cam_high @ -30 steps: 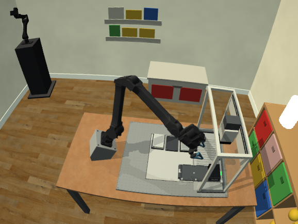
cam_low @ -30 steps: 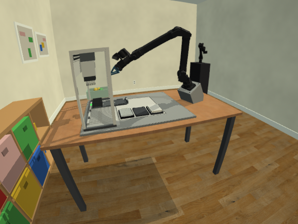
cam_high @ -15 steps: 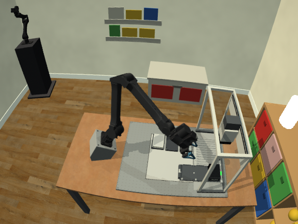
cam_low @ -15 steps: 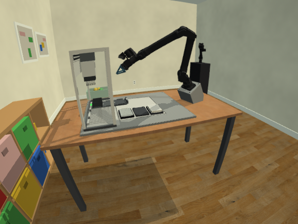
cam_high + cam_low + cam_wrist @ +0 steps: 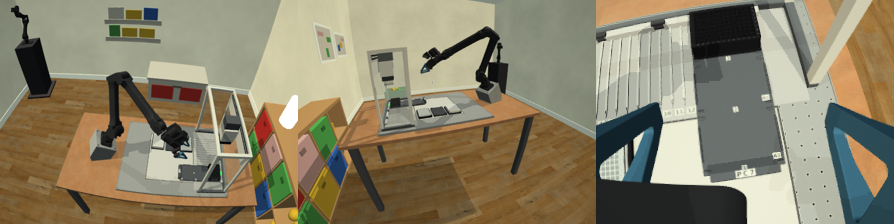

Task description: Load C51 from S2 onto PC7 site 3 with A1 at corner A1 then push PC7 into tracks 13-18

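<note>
- Toward the middle of the surface: plate nests (image 5: 158,144), partly hidden under the arm.
- Just right of them, high up: end effector (image 5: 181,155), fingers wide apart, holding nothing.
- Toward the near right corner: carrier PC7 (image 5: 192,172) in the rails, sites 2 and 3 bare.
- On its far site: block C51 (image 5: 214,173), free of the end effector; A1 corner unreadable.
- Behind it: green lamp (image 5: 221,173) lit; probably nothing left to do.

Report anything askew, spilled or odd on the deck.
Nothing stands out. The carrier lies straight in the rails, a dark block on its far site, a green lamp lit beside that end. The open jaws hang above, holding nothing.
</note>
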`<action>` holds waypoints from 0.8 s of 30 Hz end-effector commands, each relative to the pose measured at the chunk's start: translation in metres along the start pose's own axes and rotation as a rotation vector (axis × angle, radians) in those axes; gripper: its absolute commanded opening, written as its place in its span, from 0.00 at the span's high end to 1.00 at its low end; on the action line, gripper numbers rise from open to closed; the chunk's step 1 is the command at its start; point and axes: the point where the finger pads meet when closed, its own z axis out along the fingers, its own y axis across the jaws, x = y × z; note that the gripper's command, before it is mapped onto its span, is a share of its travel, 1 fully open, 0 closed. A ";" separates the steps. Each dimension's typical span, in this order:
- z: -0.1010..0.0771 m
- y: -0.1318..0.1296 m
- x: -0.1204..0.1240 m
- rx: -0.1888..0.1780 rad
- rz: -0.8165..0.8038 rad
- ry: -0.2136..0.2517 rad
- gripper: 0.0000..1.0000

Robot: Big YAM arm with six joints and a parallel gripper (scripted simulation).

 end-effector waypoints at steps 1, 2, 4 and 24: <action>-0.019 0.000 -0.016 0.006 -0.039 -0.056 0.00; -0.022 -0.001 -0.015 0.006 -0.041 -0.058 0.00; -0.028 -0.003 -0.009 0.007 -0.040 -0.055 0.00; -0.023 -0.005 0.026 -0.009 -0.045 0.251 0.00</action>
